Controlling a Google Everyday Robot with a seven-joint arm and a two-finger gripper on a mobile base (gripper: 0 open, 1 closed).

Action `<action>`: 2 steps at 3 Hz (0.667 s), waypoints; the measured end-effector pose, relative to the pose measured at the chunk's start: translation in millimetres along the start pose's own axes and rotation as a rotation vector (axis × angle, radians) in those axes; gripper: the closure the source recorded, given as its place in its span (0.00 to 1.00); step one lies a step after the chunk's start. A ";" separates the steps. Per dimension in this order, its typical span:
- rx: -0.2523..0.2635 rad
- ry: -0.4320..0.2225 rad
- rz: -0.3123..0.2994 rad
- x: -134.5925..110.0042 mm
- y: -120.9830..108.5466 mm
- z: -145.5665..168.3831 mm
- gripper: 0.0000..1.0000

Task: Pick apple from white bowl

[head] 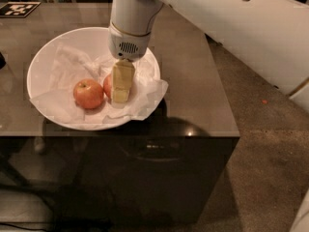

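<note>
The white bowl (43, 62), lined with crumpled white paper, sits on the left half of the brown table. Two apples lie in it. The apple (107, 86) is right of centre and mostly hidden: only its red left side shows beside my gripper. My gripper (120, 94) reaches straight down into the bowl from the white arm, and its pale yellow end is open in front of this apple, above the paper. The other apple (88, 94), evenly orange-red with a dark stem dimple, lies free just to the left.
The table (193, 81) ends just in front of the bowl and at the right, with floor beyond. A black-and-white marker tag (18, 8) lies at the far left corner. A dark object (2, 60) is at the left edge.
</note>
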State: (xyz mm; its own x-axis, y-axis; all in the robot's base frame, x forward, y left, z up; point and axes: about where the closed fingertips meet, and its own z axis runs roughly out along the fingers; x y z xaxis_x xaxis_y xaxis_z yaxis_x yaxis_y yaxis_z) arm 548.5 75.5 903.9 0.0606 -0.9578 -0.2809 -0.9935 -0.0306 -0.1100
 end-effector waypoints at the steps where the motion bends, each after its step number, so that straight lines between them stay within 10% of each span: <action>1: 0.001 0.001 -0.007 -1.3 -1.2 0.9 0.00; 2: 0.005 0.029 -0.041 -7.7 -10.1 15.3 0.00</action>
State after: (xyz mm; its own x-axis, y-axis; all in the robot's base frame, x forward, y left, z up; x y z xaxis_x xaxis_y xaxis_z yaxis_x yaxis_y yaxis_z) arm 559.6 87.6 892.6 0.0979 -0.9637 -0.2484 -0.9898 -0.0683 -0.1253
